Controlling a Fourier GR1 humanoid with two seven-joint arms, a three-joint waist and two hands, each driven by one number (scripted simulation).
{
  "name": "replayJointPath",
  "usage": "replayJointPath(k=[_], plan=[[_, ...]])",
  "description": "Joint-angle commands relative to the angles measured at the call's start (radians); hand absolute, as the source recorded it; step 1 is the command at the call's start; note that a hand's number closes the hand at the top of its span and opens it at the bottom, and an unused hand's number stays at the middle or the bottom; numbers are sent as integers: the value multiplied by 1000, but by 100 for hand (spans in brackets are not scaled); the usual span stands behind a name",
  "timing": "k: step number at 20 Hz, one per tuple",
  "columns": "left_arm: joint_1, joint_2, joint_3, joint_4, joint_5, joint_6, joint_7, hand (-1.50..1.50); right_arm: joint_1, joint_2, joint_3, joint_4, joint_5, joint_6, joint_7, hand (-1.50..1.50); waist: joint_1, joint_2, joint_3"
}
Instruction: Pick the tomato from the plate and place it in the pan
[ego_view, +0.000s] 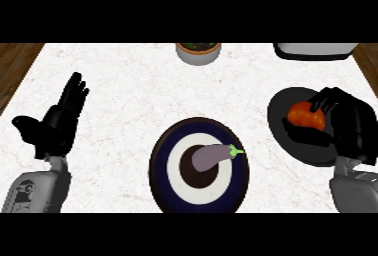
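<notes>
Over the dark pan (295, 150), right of the central plate (164, 165): right hand (351, 127) with fingers curled round the red tomato (305, 115), apparently holding it just above or at the pan's floor, contact impossible to judge from this steep angle. Likely there for the release, the carry looking all but done. On the plate, only a purple eggplant (210, 156) with green stem, lying across the dark brown centre, untouched. Far left of the plate, left hand (57, 122) resting, fingers straight and up, holding nothing, clear of the working side. Beyond the plate, at the counter's (133, 80) back edge, a small pot (198, 52) and a pale appliance (314, 50), well apart from the action.
</notes>
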Motion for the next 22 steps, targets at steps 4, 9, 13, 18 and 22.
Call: replayJointPath(k=[4, 9, 13, 18, 22], plan=[[-32, 13, 13, -19, 15, -8, 46, 0, -152, -129, -187, 482, -24, -146, -243, 150, 18, 4, 1], [-10, 9, 3, 5, 8, -25, 13, 0, -305, -139, -260, 858, -71, -278, -444, 150, 26, 6, 1], [-65, 11, 16, 41, 16, -30, -22, 0, -363, -164, -305, 1087, -98, -332, -598, 150, 44, 18, 3], [-29, -23, -21, 28, -8, -11, -6, 0, -410, -155, -374, 1193, -268, -32, -601, -150, 38, 15, 3], [-22, 6, -14, -37, 10, -38, 37, 0, -464, -148, -395, 1330, -282, -6, -686, -150, 49, 12, 3]])
